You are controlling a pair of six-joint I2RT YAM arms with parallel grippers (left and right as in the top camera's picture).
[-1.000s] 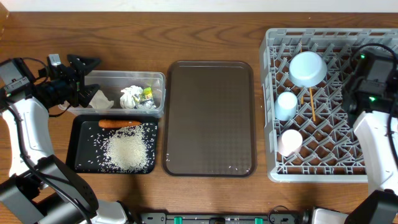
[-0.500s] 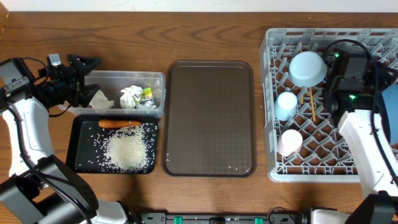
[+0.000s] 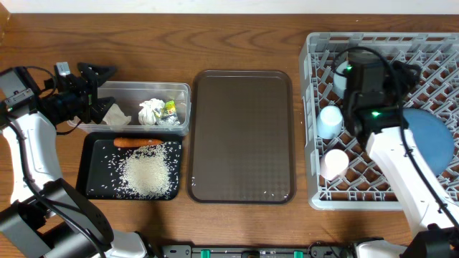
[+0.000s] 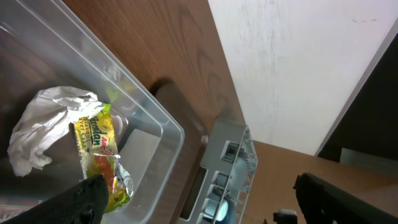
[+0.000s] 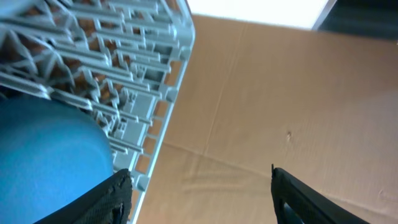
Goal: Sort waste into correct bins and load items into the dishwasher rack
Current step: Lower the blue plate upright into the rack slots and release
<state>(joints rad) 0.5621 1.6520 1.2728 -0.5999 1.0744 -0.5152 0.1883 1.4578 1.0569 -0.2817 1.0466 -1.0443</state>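
Observation:
The grey dishwasher rack (image 3: 358,203) stands at the right. It holds the blue plate (image 3: 430,140), the light-blue cup (image 3: 330,120) and the white cup (image 3: 333,163). The bowl (image 3: 338,80) is mostly hidden under my right arm. My right gripper (image 3: 401,75) is open and empty above the rack; its wrist view (image 5: 202,193) shows the plate (image 5: 43,149) and the rack's edge (image 5: 124,74). The clear tub (image 3: 129,89) holds a paper ball (image 3: 152,111) and the wrapper (image 3: 170,107). My left gripper (image 3: 100,89) is open at the tub's left end. The black tray (image 3: 97,161) holds rice (image 3: 147,175) and the carrot (image 3: 138,142).
A large brown serving tray (image 3: 242,136) lies between the bins and the rack. The left wrist view shows the tub's wall (image 4: 149,124), the paper ball (image 4: 43,124), the wrapper (image 4: 99,155) and the far rack (image 4: 233,162). A brown cardboard wall stands beyond the rack in the right wrist view.
My right arm has swung left across the rack and now covers the bowl. The blue plate has come into view in the rack's right part. The left arm has not moved.

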